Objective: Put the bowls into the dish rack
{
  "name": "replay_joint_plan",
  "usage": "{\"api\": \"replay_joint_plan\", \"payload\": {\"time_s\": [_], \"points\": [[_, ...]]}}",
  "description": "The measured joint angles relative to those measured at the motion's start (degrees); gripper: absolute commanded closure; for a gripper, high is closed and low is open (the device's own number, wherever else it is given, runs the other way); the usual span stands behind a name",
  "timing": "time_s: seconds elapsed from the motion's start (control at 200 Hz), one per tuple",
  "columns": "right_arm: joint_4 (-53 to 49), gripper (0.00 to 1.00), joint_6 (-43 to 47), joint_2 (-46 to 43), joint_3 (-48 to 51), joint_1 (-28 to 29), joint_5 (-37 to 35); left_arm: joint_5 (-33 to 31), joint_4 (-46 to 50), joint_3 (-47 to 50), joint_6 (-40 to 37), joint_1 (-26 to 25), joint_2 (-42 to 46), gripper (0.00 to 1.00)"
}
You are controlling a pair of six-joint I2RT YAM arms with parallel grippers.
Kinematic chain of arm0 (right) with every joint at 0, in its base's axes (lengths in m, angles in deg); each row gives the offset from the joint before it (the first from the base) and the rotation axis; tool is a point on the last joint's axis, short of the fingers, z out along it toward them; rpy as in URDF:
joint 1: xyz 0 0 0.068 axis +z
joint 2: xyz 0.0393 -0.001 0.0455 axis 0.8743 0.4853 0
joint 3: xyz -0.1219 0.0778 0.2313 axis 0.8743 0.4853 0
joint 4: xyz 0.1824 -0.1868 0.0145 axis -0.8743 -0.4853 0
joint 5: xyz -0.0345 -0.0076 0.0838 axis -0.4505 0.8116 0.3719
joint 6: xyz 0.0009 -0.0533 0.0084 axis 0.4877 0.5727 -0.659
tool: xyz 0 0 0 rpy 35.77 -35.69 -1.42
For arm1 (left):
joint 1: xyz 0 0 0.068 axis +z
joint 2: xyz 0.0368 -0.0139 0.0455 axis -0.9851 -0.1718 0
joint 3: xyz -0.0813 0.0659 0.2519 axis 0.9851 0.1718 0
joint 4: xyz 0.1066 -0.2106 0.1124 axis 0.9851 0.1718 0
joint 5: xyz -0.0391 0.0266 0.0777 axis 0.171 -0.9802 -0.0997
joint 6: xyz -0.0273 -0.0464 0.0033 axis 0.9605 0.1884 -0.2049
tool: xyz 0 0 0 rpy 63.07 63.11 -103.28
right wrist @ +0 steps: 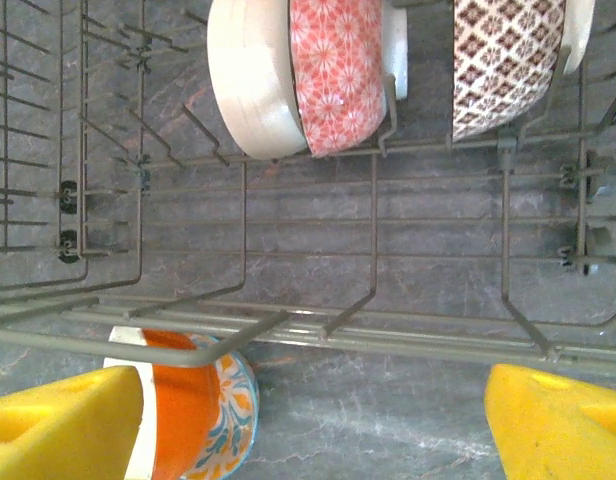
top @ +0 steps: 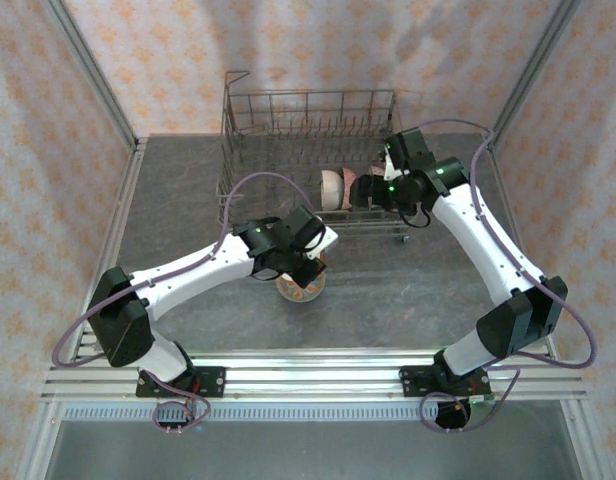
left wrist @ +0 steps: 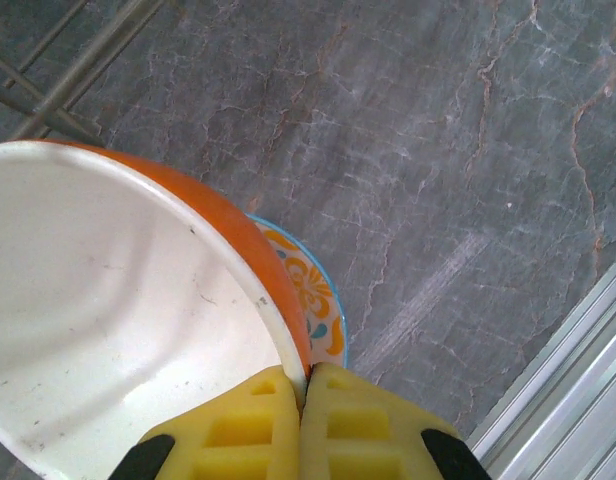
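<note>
The orange bowl, white inside, was tilted over the patterned bowl on the tabletop, just near of the rack. Whether the two bowls touched could not be told. The orange bowl looked like glazed ceramic: stiff, smooth and slippery, fairly heavy for its size, and apt to chip against wire or the bowl below. The rim was the place to take it, gripped from inside and outside at once, and the left tool was clamped there on the thin wall. Such a narrow pinch would probably let the bowl swing, so slow carrying seemed wise. In the rack a pink bowl and a brown bowl stood on edge between tines. The right tool hung at the rack's near side, its fingers well apart, holding nothing.
</note>
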Motion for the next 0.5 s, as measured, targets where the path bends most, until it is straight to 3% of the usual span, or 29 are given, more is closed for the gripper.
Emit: {"api": "replay_joint_plan", "payload": {"time_s": [0.295,0.5], "points": [[0.02,0.12,-1.88,-2.67,3.3,0.0,3.91,3.04,-1.66,2.43,0.0,0.35,-0.37,1.0],[1.46,0.12,-6.56,-8.52,10.62,0.0,9.46,4.31,-4.7,7.56,0.0,1.05,4.66,1.0]]}}
